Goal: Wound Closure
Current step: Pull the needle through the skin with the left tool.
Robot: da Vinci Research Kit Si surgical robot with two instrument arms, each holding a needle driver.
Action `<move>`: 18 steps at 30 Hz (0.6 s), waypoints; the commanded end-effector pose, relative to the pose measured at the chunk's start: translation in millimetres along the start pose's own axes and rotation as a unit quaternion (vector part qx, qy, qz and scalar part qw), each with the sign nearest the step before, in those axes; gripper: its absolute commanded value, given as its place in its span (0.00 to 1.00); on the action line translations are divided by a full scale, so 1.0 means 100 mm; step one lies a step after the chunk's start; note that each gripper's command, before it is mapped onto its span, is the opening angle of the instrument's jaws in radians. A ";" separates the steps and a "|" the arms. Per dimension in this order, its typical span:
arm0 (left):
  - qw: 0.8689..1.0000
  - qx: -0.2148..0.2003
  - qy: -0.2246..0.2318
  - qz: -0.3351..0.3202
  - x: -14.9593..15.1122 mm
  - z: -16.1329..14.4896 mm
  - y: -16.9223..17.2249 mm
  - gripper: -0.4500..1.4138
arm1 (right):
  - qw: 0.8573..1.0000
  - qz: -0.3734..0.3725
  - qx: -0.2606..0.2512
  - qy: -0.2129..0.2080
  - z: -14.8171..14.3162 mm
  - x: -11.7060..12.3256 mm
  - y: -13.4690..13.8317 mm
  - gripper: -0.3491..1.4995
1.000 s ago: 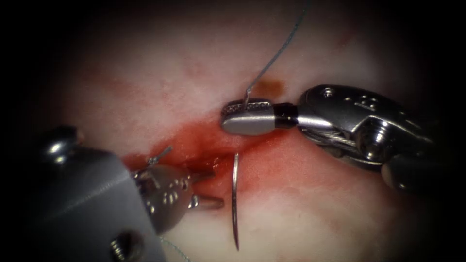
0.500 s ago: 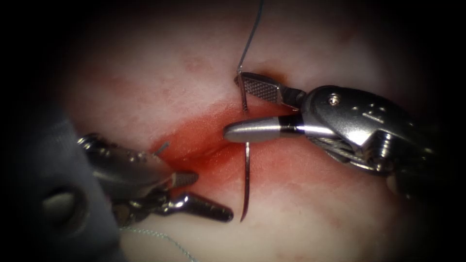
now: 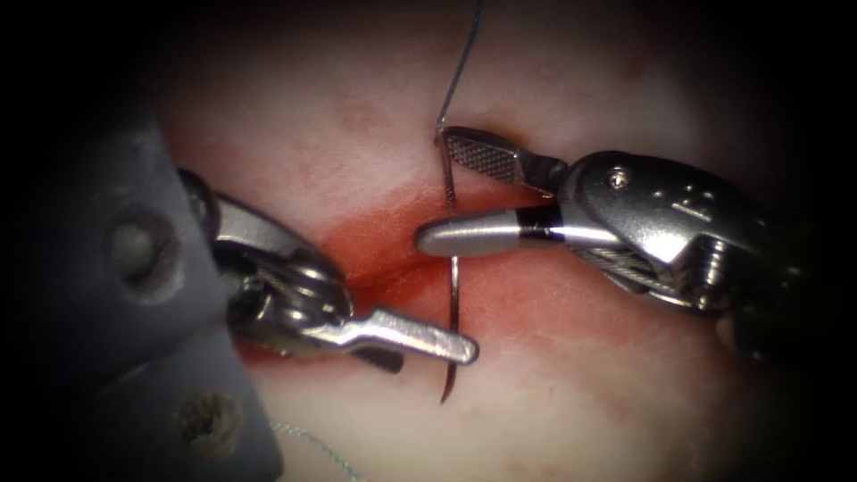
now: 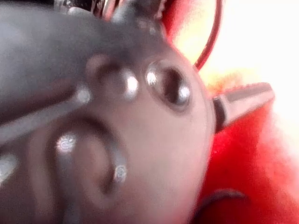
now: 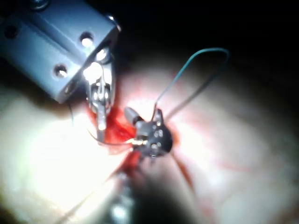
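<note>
The curved needle (image 3: 453, 295) lies upright across the cut (image 3: 375, 268) in the tissue (image 3: 571, 393), its point toward the bottom; I cannot tell whether it is in the tissue. Its thread (image 3: 460, 71) leaves the upper end and runs up out of view. My right tool (image 3: 435, 189) comes in from the right with its jaws open, and the needle's upper part passes between them. My left tool (image 3: 437, 355) comes in from the left, jaws slightly apart; its longer jaw crosses the needle near the point. In the right wrist view the thread (image 5: 201, 70) arcs above my right tool (image 5: 149, 135).
Red fluid (image 3: 393, 241) stains the tissue along the cut. A pale strand of thread (image 3: 312, 446) lies on the tissue beside the left arm's grey housing (image 3: 134, 295), which covers the left side. The left arm's housing (image 5: 60, 46) sits well away from the right tool.
The right tool lifted the needle's upper end, then opened its jaws around it. The left tool rose and reached right until one jaw crossed the needle near its point.
</note>
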 end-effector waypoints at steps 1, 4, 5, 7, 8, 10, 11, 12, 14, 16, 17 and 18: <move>1.000 0.001 -0.004 -0.005 -0.011 0.001 -0.005 0.53 | 1.000 0.000 0.001 0.003 0.012 0.010 0.000 0.61; 1.000 0.007 -0.004 -0.024 -0.012 0.005 -0.002 0.49 | 1.000 -0.002 0.001 0.003 0.012 0.011 0.000 0.61; 0.999 0.018 -0.004 -0.035 -0.013 0.007 -0.001 0.48 | 1.000 -0.001 0.000 0.003 0.012 0.012 -0.001 0.61; 0.998 0.047 0.003 -0.044 -0.014 0.011 0.000 0.42 | 1.000 -0.001 0.000 0.002 0.012 0.013 -0.001 0.60; 0.997 0.061 0.008 -0.048 -0.014 0.013 0.001 0.32 | 1.000 -0.001 0.000 0.002 0.012 0.012 -0.002 0.59; 0.995 0.081 0.013 -0.051 -0.015 0.017 0.003 0.05 | 1.000 -0.001 0.000 0.002 0.013 0.012 -0.002 0.58; 0.995 0.086 0.015 -0.050 -0.015 0.019 0.004 0.00 | 1.000 -0.004 0.000 0.002 0.013 0.012 -0.002 0.58; 0.994 0.098 0.020 -0.047 -0.016 0.021 0.005 0.00 | 1.000 -0.004 0.001 0.002 0.013 0.012 -0.003 0.57; 0.993 0.102 0.026 -0.045 -0.017 0.022 0.006 0.00 | 1.000 -0.003 0.001 0.002 0.013 0.012 -0.004 0.57; 0.992 0.109 0.042 -0.052 -0.017 0.022 0.008 0.00 | 1.000 -0.003 0.001 0.002 0.013 0.013 -0.004 0.57; 0.991 0.110 0.048 -0.060 -0.017 0.022 0.009 0.00 | 1.000 -0.002 0.000 0.002 0.013 0.014 -0.004 0.57; 0.989 0.109 0.056 -0.079 -0.017 0.021 0.010 0.00 | 1.000 -0.002 0.002 0.001 0.013 0.015 -0.004 0.56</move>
